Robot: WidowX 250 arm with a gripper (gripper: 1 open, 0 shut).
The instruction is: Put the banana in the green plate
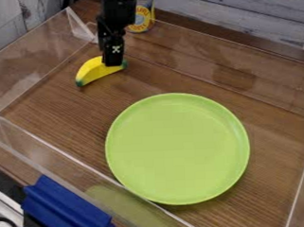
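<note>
Yellow and smooth as plastic, the banana (94, 71) lies just beneath our spread hand (113, 56), and we judge it light, stiff and a little slippery on the bench (66, 112), so we should pinch it across its thick middle, away from the tapering tips.

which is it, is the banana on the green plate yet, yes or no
No, the banana lies on the wooden surface, apart from the green plate.
</note>
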